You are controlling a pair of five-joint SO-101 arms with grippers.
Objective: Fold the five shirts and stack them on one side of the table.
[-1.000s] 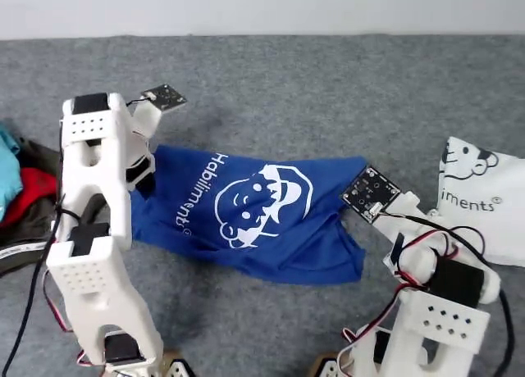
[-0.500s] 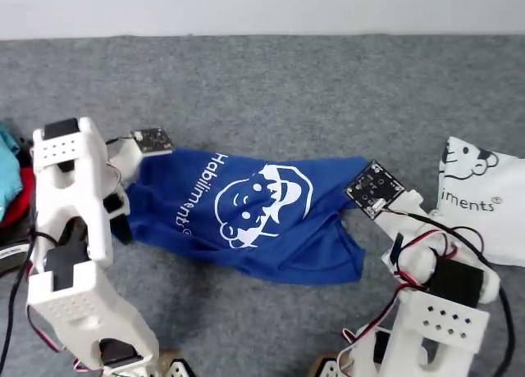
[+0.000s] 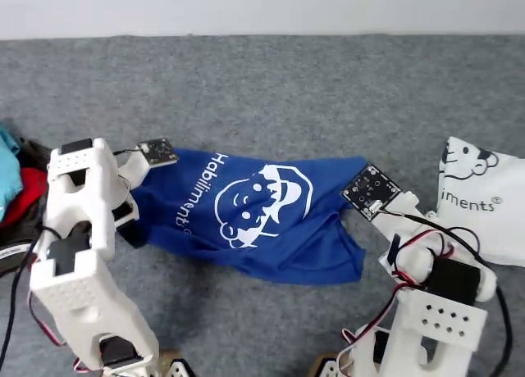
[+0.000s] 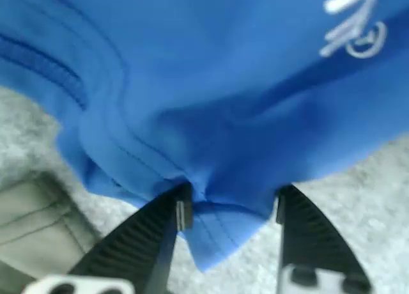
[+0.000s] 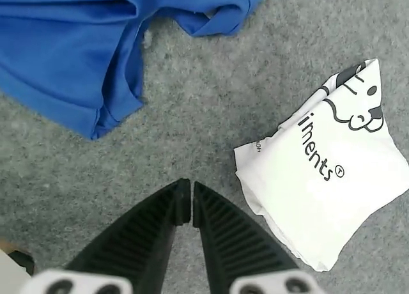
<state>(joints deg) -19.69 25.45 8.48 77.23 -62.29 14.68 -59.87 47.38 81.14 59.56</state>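
While the blue shirt [image 3: 254,217] lies spread and rumpled across the middle of the table [image 3: 271,90], I keep my left end effector [image 4: 233,195] at its sleeve-side edge. The jaws stand apart and straddle a gathered fold of hem, ready, I judge, to pinch a corner for folding. My right end effector [image 5: 192,192] hangs with its jaws pressed together and empty over bare table, between the blue shirt and the folded white shirt [image 5: 326,172]. The blue cloth is soft, stitched jersey with a white printed face. The table covering is coarse grey felt. More shirts [image 3: 20,188] are heaped beside my left arm.
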